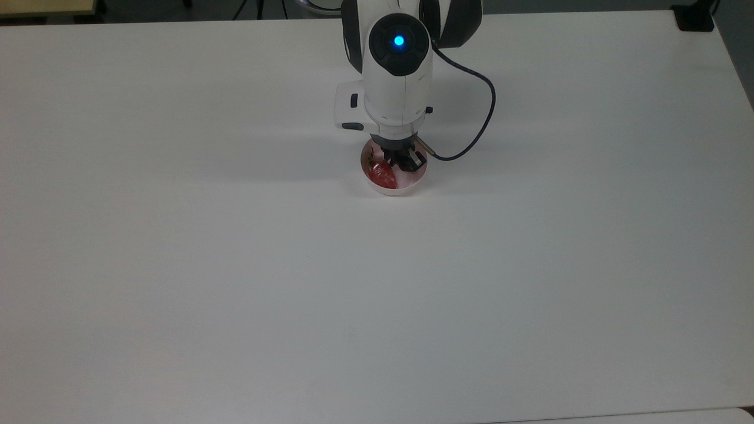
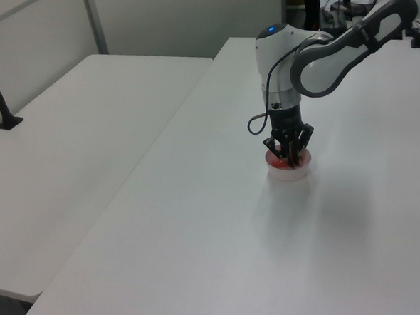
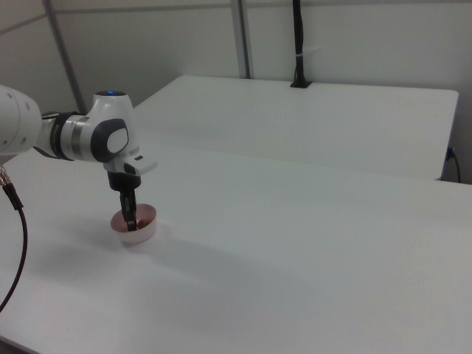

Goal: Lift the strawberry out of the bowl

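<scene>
In the top view, going left to right, you first meet bare white tabletop (image 1: 177, 265). Next comes the pink bowl (image 1: 393, 189) with the strawberry (image 1: 382, 173) lying in its left half, long axis running up and down the frame, leafy end away from you. Your jaws (image 1: 402, 164) reach into the bowl just right of the berry, which sits toward the top view's left of them. They look drawn close together, but you cannot tell whether they grip it.
</scene>
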Robot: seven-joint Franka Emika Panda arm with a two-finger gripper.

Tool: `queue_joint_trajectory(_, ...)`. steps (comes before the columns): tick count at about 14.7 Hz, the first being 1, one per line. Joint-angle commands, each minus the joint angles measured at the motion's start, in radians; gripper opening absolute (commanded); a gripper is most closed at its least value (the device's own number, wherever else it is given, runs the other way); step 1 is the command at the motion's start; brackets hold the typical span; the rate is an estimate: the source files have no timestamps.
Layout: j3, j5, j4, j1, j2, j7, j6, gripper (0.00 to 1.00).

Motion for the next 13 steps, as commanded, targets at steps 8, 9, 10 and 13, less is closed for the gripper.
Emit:
queue_joint_trajectory(8,0.022,-0.043,-0.003,-0.022,-0.023,-0.164,0.032,0.37)
queue_joint_trajectory(9,0.022,-0.037,-0.003,-0.034,-0.023,-0.152,0.032,0.39)
queue_joint_trajectory(10,0.022,-0.032,-0.003,-0.047,-0.023,-0.111,0.032,0.44)
queue_joint_trajectory(13,0.022,-0.040,-0.010,-0.048,-0.015,0.063,0.032,0.57)
